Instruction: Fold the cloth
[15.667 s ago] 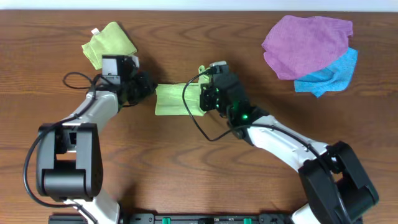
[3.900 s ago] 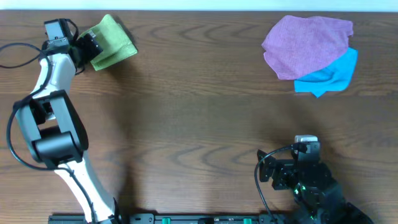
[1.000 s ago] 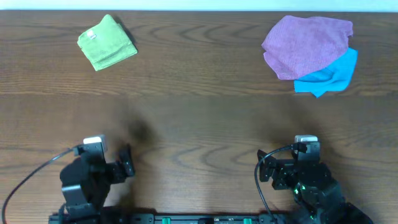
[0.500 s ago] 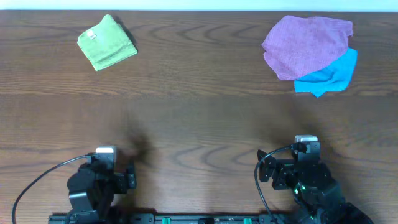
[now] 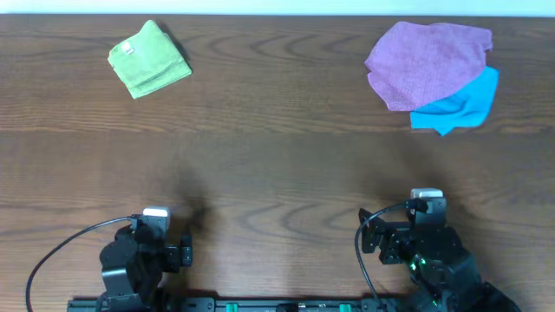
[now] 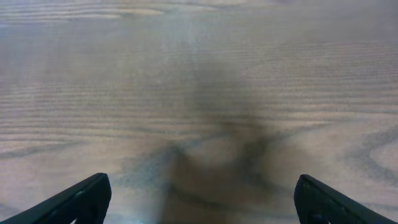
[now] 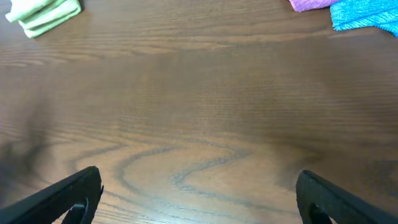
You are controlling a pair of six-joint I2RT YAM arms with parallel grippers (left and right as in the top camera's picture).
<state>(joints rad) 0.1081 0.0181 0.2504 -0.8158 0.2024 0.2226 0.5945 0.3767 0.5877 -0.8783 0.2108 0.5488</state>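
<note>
The cloth (image 5: 149, 59) lies at the far left of the table as a small lime-green folded square with a white tag on top. Its edges show stacked green layers, and it appears again in the right wrist view as the cloth (image 7: 43, 14) at the top left. Both arms are drawn back at the near edge, far from it. My left gripper (image 5: 146, 247) (image 6: 199, 196) is open over bare wood. My right gripper (image 5: 414, 232) (image 7: 199, 190) is open too, with nothing between its fingers.
A purple cloth (image 5: 429, 62) lies spread at the far right, overlapping a blue cloth (image 5: 464, 104) beneath it. Both show at the top right in the right wrist view: purple cloth (image 7: 308, 5), blue cloth (image 7: 367, 14). The table is dark brown wood (image 5: 286, 165).
The left arm has drawn back a long way to the near edge and turned slightly right. The right arm has drawn back to the near edge, and the green cloth that was between the grippers now lies folded at the far left. The purple and blue cloths have stayed still.
</note>
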